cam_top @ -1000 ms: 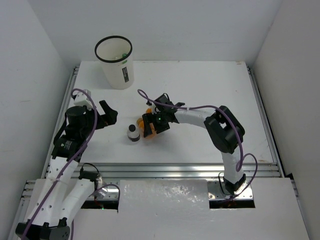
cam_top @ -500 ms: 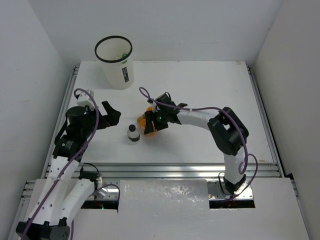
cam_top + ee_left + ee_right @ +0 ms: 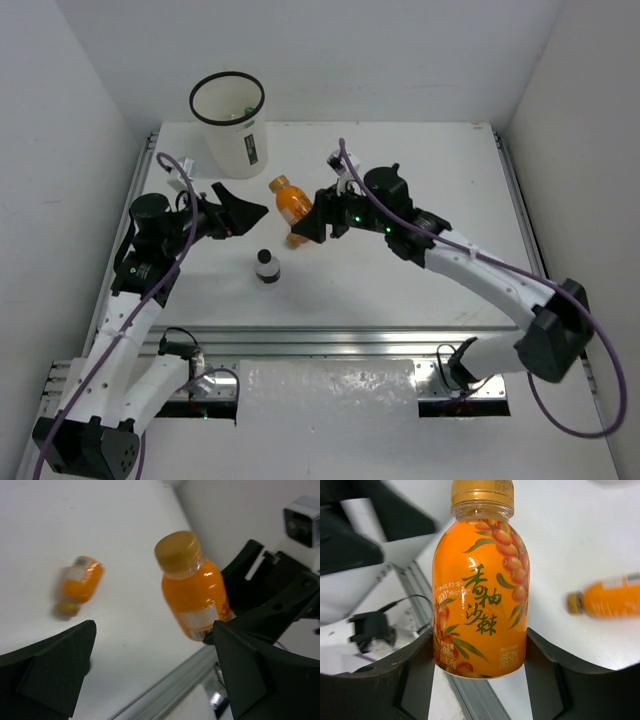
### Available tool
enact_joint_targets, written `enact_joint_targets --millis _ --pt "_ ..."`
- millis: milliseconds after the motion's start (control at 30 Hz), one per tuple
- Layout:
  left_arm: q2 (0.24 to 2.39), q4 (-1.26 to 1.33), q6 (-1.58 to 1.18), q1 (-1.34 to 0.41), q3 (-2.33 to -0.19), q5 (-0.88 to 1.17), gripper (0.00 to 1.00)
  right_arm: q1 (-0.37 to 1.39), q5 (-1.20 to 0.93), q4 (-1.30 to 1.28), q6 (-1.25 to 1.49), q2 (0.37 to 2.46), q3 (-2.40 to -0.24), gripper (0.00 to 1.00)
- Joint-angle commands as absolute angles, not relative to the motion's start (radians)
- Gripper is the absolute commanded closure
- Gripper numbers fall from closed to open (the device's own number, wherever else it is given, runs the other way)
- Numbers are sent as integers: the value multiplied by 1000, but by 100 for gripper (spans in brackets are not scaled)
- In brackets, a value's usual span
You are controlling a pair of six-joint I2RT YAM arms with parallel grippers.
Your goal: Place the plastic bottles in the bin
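Note:
My right gripper (image 3: 306, 213) is shut on an orange bottle (image 3: 289, 198) with an orange cap and holds it upright above the table; the bottle fills the right wrist view (image 3: 482, 590) between the jaws of that gripper (image 3: 480, 665). A second orange bottle (image 3: 298, 238) lies on the table below it, and shows in the left wrist view (image 3: 80, 582) and the right wrist view (image 3: 612, 597). A short white bottle (image 3: 267, 266) with a dark cap stands nearby. My left gripper (image 3: 245, 208) is open and empty, just left of the held bottle (image 3: 192, 595). The bin (image 3: 228, 125) stands at the back left.
Something small and green (image 3: 247, 110) shows inside the bin. White walls close in the table on the left, back and right. A metal rail (image 3: 350, 340) runs along the table's near edge.
My right gripper has lifted an orange bottle off the table and carried it up and toward the back. My left gripper has swung right, toward the held bottle.

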State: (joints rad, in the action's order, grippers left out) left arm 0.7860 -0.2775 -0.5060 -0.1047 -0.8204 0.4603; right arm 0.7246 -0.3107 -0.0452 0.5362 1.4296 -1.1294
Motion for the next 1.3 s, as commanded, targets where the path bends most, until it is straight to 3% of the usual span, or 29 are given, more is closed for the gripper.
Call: enact_joint_targets --millis 0,333,400,433,500,533,567,633,700,733,767,800,867,900,1000,1067,1100,1133,1200,1267 --pt "822 107 -713 -115 -836 791 0 729 -432 179 491 1318 -1039 63" --pt "965 274 -747 -325 -884 767 1 730 -615 347 520 1207 -959 63" --pt "997 287 -730 -373 -890 759 11 730 -617 348 511 1198 -962 62" --pt "1006 287 -724 -403 -900 759 40 730 -614 353 511 1193 -957 61" --pt "1028 275 -715 -416 -913 764 80 730 -595 341 508 1178 -957 56" --pt "1031 262 -703 -416 -931 761 100 730 -582 331 505 1172 -954 45" --pt "1032 229 -692 -417 -943 746 100 730 -560 327 502 1152 -948 35" --pt "1034 114 -643 -416 -1007 619 100 729 -464 261 489 1128 -943 1" --pt "1060 -66 -585 -413 -1102 399 100 727 -344 159 456 1112 -954 1" --pt "1083 -162 -562 -411 -1229 264 100 726 -167 100 451 1106 -965 1" --pt "1109 -296 -539 -407 -1289 -2 100 724 -61 -29 456 1100 -965 1" --pt "1176 -340 -537 -376 -1351 -117 100 719 39 -102 498 1092 -966 1" --pt "1256 -389 -538 -300 -1491 -225 100 689 242 -240 555 1078 -942 1" --pt "1347 -396 -540 -214 -1582 -227 100 660 244 -256 584 1056 -901 1" --pt "1578 -388 -459 -148 -1768 -369 100 634 200 -256 588 1016 -836 1" --pt "1784 -393 -416 -108 -1993 -355 97 621 169 -265 592 997 -804 1" --pt "1849 -390 -399 -77 -2075 -336 92 620 155 -264 588 996 -789 1" --pt "1918 -384 -379 -66 -2223 -324 61 620 138 -261 581 997 -782 1" --pt "2113 -419 -354 -43 -2480 -284 17 618 91 -259 572 1002 -773 1" --pt "2231 -452 -347 -35 -2597 -233 0 615 77 -262 569 1015 -769 1"
